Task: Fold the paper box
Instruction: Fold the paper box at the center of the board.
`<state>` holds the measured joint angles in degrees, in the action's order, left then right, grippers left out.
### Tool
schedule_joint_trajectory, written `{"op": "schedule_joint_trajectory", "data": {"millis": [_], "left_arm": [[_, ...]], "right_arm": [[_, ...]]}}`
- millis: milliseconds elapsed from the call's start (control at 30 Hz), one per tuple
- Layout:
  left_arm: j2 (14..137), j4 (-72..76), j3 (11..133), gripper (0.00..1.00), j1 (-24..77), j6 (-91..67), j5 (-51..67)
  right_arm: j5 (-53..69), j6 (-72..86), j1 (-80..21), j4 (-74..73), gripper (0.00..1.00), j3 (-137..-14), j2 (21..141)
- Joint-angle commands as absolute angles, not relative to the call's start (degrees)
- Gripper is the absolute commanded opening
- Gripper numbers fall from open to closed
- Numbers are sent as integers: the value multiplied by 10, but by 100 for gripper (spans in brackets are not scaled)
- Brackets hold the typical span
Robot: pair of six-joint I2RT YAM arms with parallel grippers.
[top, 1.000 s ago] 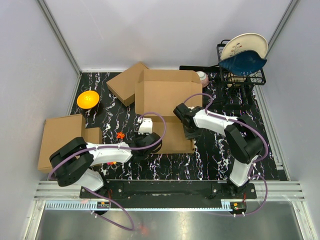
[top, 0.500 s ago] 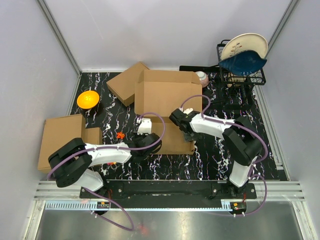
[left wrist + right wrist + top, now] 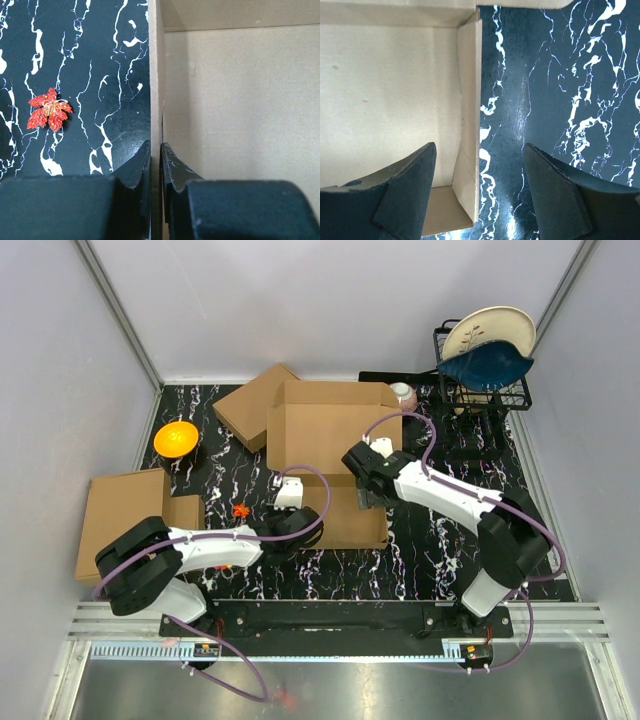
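Observation:
The paper box [image 3: 330, 430] lies in the middle of the table, its side walls raised and its back panel standing up. In the left wrist view my left gripper [image 3: 155, 143] pinches the box's upright left wall [image 3: 155, 90], one finger outside and one inside. In the top view it sits at the box's near left corner [image 3: 303, 524]. My right gripper [image 3: 479, 145] stands open astride the right wall [image 3: 469, 90], one finger over the box floor [image 3: 385, 90] and the other over the table. In the top view the right gripper [image 3: 365, 477] hovers at the right wall.
A smaller cardboard box [image 3: 248, 405] leans behind the paper box, and a tan slab [image 3: 125, 508] lies at the left. An orange bowl [image 3: 176, 438], a red leaf [image 3: 241, 510], a cup [image 3: 404, 395] and a dish rack [image 3: 487, 375] surround it.
My right gripper has opened wide and moved a little toward the back along the right wall, its elbow swinging right. The left gripper stays on the left wall, its squeeze slightly looser.

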<state>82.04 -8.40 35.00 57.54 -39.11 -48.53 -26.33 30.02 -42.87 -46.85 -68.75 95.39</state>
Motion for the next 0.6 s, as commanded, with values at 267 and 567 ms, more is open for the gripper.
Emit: {"op": "schedule_joint_trajectory", "data": {"millis": [267,567], "left_arm": [[808,-82,361,7,577,-394,-512],[825,-74,365,3,578,-392,-508]], "right_arm": [[-227,258,-378,-355,59,-659,970],[-230,242,-378,-343,13,-658,1007]]}}
